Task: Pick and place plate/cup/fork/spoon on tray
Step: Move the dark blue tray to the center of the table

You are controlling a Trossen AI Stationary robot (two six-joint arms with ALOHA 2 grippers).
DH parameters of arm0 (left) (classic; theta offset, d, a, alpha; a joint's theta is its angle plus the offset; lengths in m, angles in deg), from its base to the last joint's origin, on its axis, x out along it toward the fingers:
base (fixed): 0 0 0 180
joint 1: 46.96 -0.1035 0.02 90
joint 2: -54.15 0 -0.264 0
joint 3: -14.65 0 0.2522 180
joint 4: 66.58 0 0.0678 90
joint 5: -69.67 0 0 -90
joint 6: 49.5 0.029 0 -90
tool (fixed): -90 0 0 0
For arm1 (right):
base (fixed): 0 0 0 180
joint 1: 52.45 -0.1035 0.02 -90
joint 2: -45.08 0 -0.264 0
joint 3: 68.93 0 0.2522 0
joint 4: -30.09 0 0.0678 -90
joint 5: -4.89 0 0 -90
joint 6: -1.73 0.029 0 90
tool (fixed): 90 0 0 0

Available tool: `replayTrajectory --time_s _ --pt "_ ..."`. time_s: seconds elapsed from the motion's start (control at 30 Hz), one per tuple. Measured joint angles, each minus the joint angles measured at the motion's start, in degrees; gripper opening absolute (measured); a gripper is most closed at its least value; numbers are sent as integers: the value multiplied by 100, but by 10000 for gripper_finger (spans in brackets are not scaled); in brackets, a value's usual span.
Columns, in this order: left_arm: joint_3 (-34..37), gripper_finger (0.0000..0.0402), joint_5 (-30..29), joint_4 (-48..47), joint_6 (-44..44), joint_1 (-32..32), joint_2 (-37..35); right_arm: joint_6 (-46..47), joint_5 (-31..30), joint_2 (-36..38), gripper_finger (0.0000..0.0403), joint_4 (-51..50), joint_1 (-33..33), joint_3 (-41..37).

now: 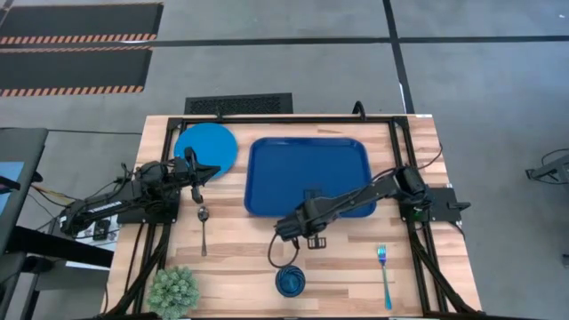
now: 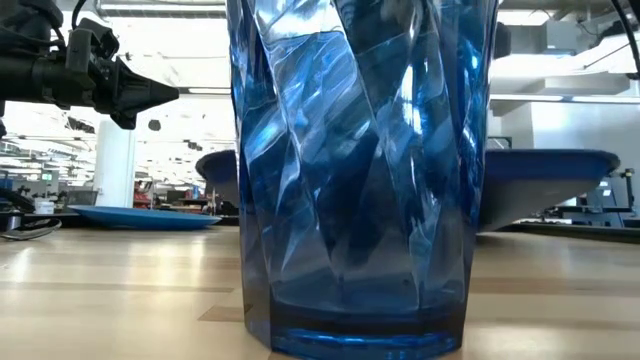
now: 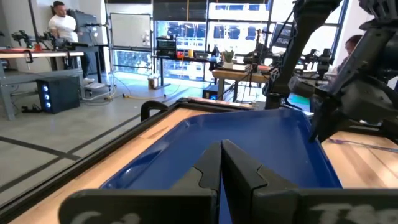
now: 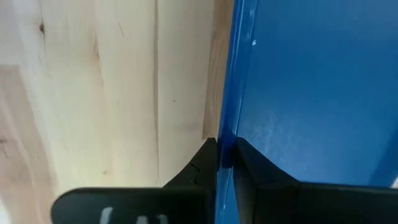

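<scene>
Light wood desk on a grey floor, striped mats behind; a person stands far back in the workshop. Dark blue tray lies mid-desk. Right tool is clamped on its near rim. Left tool is closed and empty, between plate and spoon. Cup and fork sit near the front edge, plant at the corner.
</scene>
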Motion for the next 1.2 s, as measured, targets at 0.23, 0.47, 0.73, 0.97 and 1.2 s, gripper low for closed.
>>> replayTrajectory --time_s 0.23,0.47,0.73,0.97,1.2 --pt "-2 0 0 1 0 0 0 181 201 -4 40 665 -125 -233" --pt "-2 0 0 1 0 -1 0 773 459 -2 40 1065 -312 -310" --pt "-1 0 0 -1 0 0 0 636 476 -115 40 1152 -459 -321" --pt "-2 0 -25 -4 0 -1 6 253 633 -479 40 1642 -400 -363" --pt "-1 0 -78 -14 -1 -1 13 284 760 -483 40 1697 -465 -363"
